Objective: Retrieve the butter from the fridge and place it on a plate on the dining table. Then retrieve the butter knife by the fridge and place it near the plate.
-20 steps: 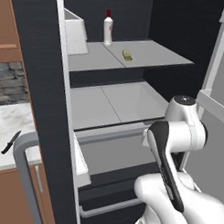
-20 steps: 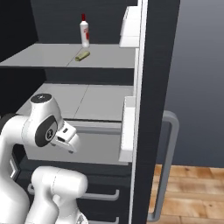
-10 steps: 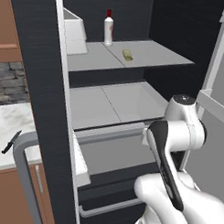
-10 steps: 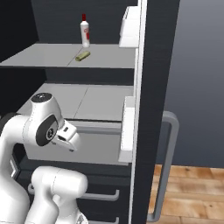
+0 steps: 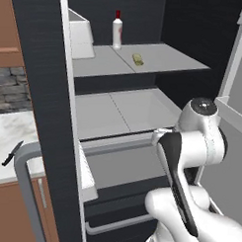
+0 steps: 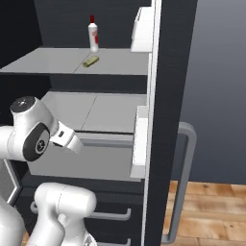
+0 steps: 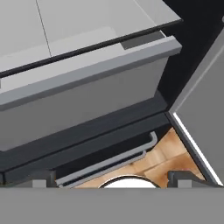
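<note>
The fridge stands open, and the butter lies on its upper shelf, near a white bottle with a red cap that stands further back. The knife lies on the marble surface left of the fridge, beside the grey door handle. The fingers are spread fully apart and hold nothing; they point down toward the lower drawer and its bar handle, well below the butter.
</note>
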